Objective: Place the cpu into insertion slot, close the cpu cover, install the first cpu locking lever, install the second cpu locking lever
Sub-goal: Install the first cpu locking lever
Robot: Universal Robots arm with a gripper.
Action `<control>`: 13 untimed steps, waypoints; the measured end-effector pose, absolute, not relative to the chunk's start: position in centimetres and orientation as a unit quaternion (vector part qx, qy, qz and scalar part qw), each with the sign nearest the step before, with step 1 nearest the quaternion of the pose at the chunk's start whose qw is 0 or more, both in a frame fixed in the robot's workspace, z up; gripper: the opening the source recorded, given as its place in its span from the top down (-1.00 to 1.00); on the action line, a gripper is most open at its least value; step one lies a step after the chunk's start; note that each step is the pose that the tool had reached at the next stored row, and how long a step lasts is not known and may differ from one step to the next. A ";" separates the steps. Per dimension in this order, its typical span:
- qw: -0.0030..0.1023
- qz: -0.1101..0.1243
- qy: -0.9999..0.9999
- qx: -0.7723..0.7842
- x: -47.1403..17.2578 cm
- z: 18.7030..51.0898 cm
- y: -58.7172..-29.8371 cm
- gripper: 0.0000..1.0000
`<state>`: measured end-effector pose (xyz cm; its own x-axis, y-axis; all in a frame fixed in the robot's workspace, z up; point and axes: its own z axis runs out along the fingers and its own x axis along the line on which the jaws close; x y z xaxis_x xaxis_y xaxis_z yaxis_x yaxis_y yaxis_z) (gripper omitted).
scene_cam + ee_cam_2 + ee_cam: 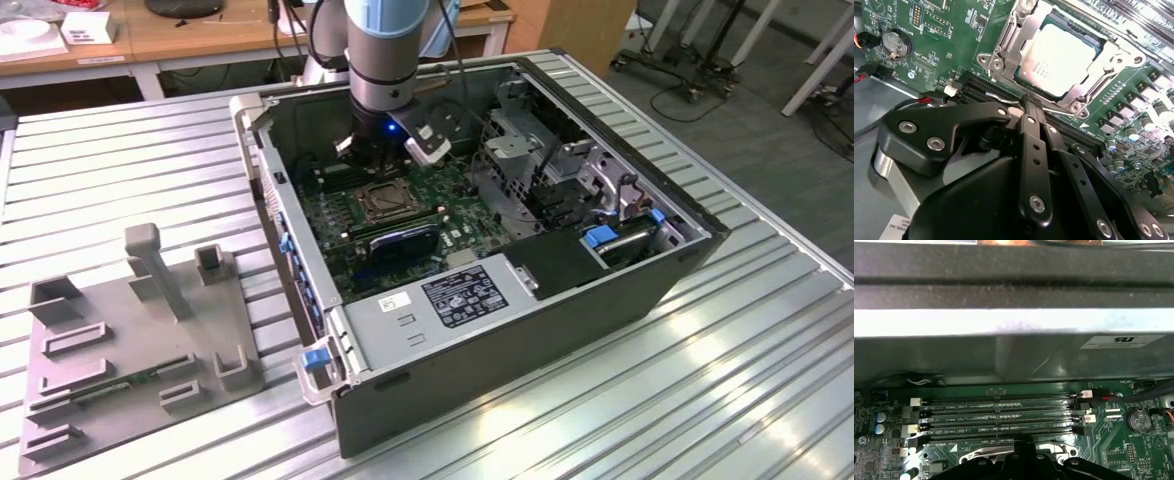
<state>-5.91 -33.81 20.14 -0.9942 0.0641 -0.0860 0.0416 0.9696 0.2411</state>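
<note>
Sitting in the small square insertion slot with its silvery metal rim [995, 64], the flat square cpu with its silvery-grey metal top [1061, 60] looks seated. The thin silvery metal cpu cover with its cut-out centre [1016, 30] lies flat around it, so I judge the first two steps done. That leaves the locking levers.

The black jointed tool [1029, 102] is down inside the open dark computer case [534, 300], which stands on the ribbed aluminium table [134, 170]. Its fingers are drawn together. The tips sit at a thin silvery wire lever [999, 95] that runs along the slot's edge, next to the long black memory slots [999, 415] on the green circuit board [939, 50].

The tips do not pinch that wire, but I cannot tell whether they press on it, because the tool's own linkage covers the contact in both wrist views. Nor can I make out whether this lever is hooked down. The second lever, on the slot's far side, is too hard to pick out to judge its state. In the exterior view the slot is in plain sight in front of the arm.
</note>
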 end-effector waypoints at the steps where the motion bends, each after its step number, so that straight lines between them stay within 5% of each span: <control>1: 0.047 0.120 0.991 0.027 -5.9 20.1 -33.8 0.79; 13: 0.047 0.120 0.991 0.027 -5.9 20.1 -32.8 0.79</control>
<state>-5.91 -32.84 20.14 -0.9942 0.0641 -0.0859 0.0417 0.9696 0.2411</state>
